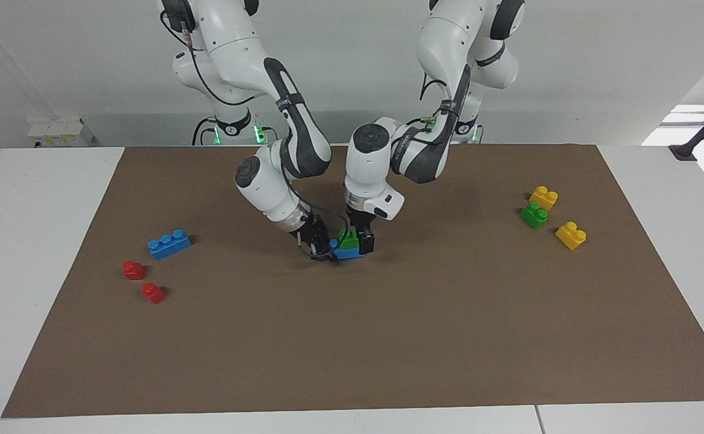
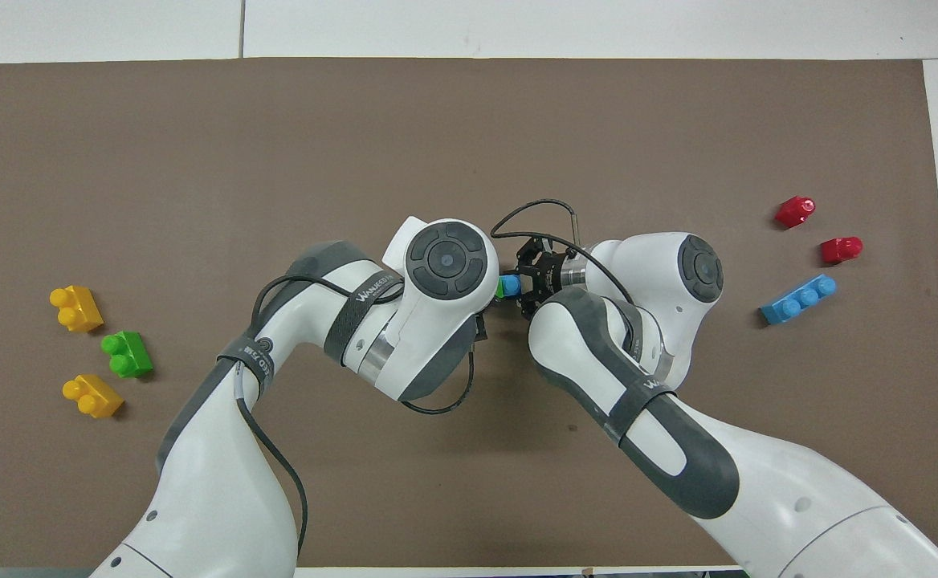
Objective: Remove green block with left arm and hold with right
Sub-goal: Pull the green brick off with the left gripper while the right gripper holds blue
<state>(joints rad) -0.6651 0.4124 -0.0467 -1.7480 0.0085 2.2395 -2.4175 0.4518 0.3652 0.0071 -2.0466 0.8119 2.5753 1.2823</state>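
Note:
In the middle of the brown mat, the green block (image 1: pixel 348 240) sits on a blue brick (image 1: pixel 346 253). My left gripper (image 1: pixel 355 241) comes straight down over it, open, with a finger (image 1: pixel 366 243) on either side of the green block. My right gripper (image 1: pixel 323 249) reaches in low from the right arm's side and is shut on the end of the blue brick. In the overhead view the left wrist covers most of the stack. Only a sliver of the green block (image 2: pixel 499 291) and one blue stud (image 2: pixel 509 284) show beside the right gripper (image 2: pixel 527 282).
A second green block (image 1: pixel 534 214) and two yellow blocks (image 1: pixel 543 197) (image 1: pixel 571 235) lie toward the left arm's end of the mat. A loose blue brick (image 1: pixel 170 243) and two red pieces (image 1: pixel 133 269) (image 1: pixel 153 293) lie toward the right arm's end.

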